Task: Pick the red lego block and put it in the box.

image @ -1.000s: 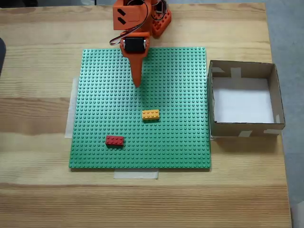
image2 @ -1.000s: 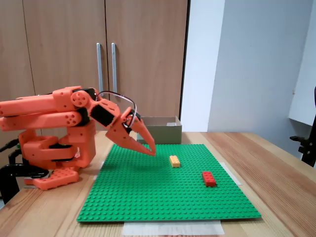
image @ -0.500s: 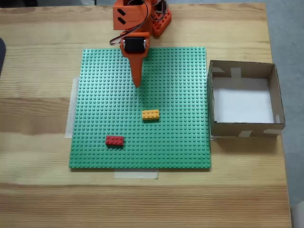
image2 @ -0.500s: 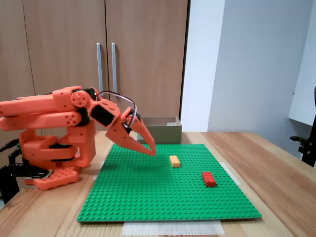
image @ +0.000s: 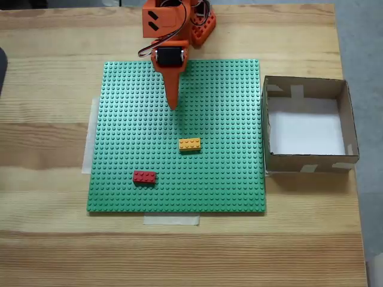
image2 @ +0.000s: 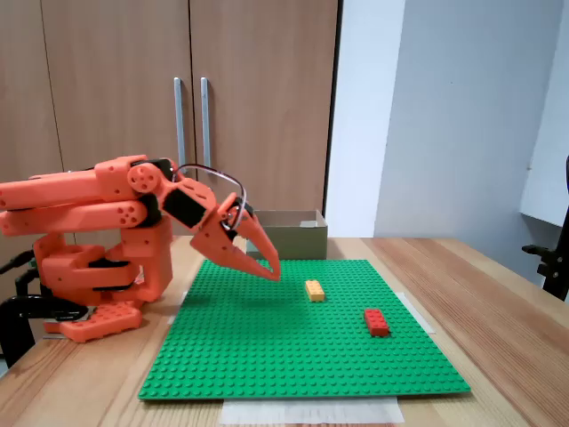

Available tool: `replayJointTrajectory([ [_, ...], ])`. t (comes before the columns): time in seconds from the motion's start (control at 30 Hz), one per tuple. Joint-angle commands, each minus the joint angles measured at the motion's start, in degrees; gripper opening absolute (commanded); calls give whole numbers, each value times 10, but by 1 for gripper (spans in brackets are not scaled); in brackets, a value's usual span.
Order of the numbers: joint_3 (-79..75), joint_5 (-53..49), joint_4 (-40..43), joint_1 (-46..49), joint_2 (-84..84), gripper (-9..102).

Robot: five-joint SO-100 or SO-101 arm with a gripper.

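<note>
Lying flat, red lego block [image: 144,177] long axis left-right in the overhead-looking fixed view

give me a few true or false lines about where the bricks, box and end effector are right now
1. The red lego block lies on the green baseplate. True.
2. The end effector grips the red lego block. False: it hangs shut and empty above the baseplate, apart from both bricks.
3. The box holds the orange-yellow brick. False: that brick lies on the baseplate, and the box shows a bare white bottom.
4. In the overhead-looking fixed view, the box stands to the right of the baseplate. True.
5. The two bricks touch. False: green studs show between them.
</note>
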Motion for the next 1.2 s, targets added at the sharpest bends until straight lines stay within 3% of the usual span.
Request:
replayJointTrajectory([
  [0.0,4,1,1,-2,5,-1],
  [0.73,2,-10,-11,1,-4,-1],
  [1.17,-99,1,55,4,-50,-1],
])
